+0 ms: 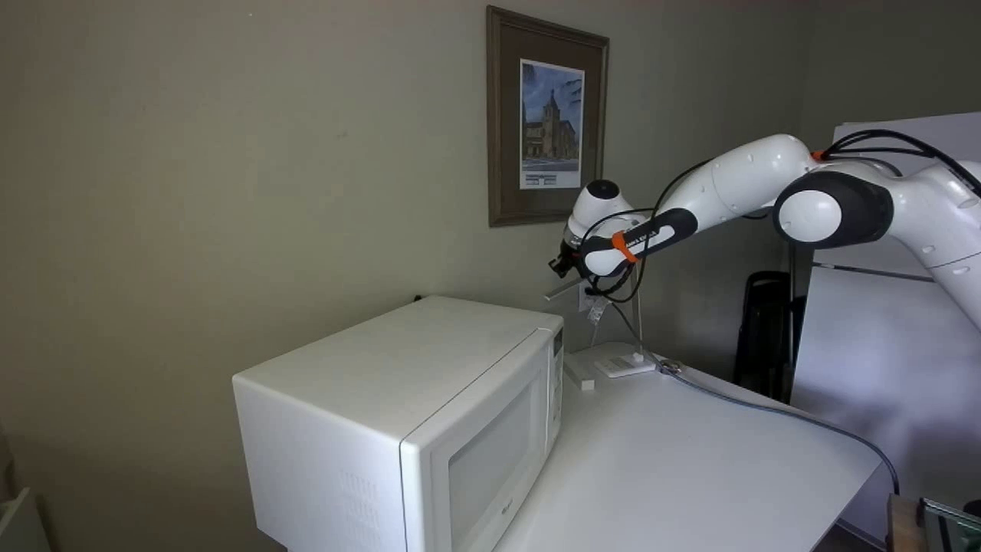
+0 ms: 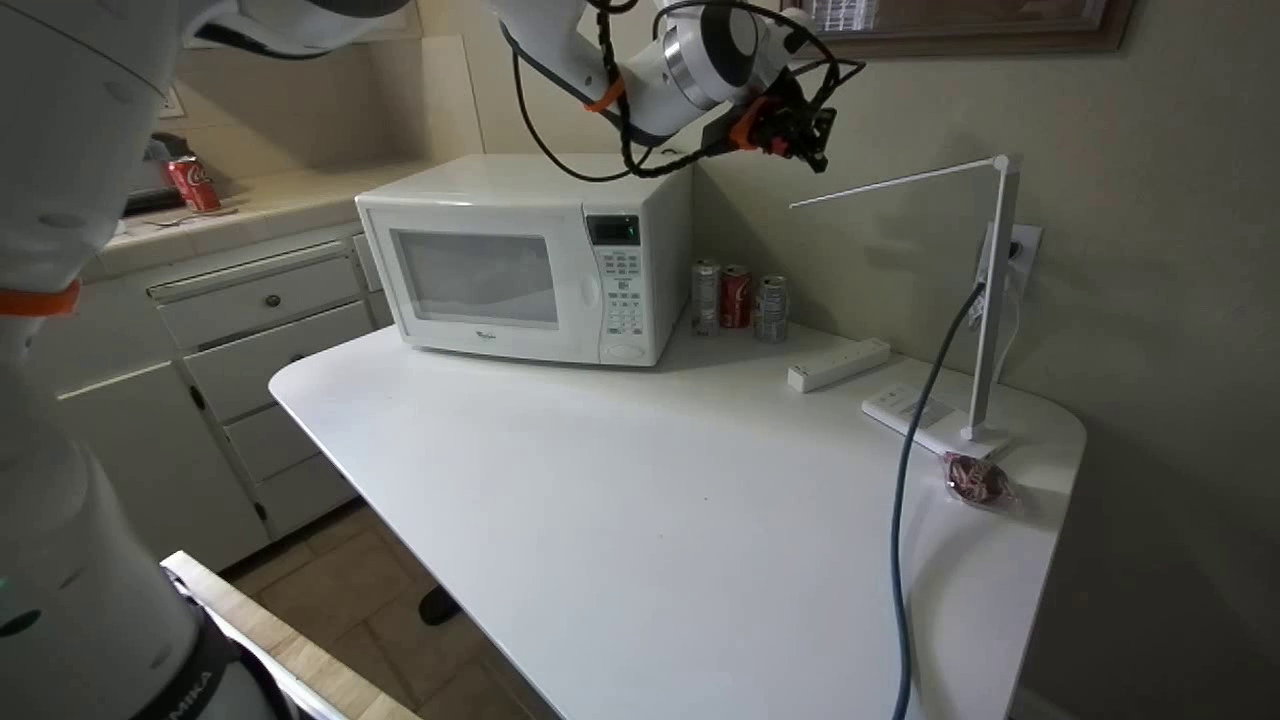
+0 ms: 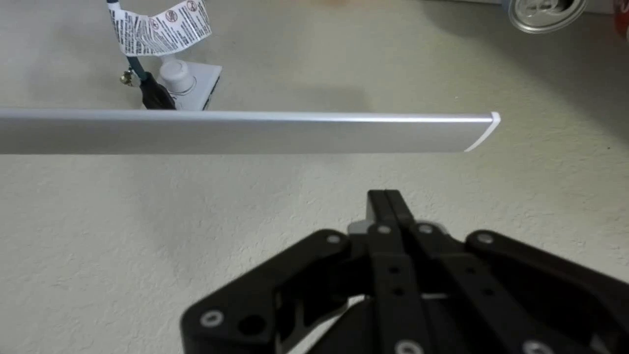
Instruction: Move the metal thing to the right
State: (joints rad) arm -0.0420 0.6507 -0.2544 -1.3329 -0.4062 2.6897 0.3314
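Zero contact seen with the metal lamp, right of centre in an exterior view. Probably the approach step, with the gripper closed and empty. Next, likely: meet the lamp's bar and push right.

Free expanse of tabletop before the microwave, visible gap between gripper and lamp arm in wrist view, obstructing cable near lamp post, cans beside microwave.
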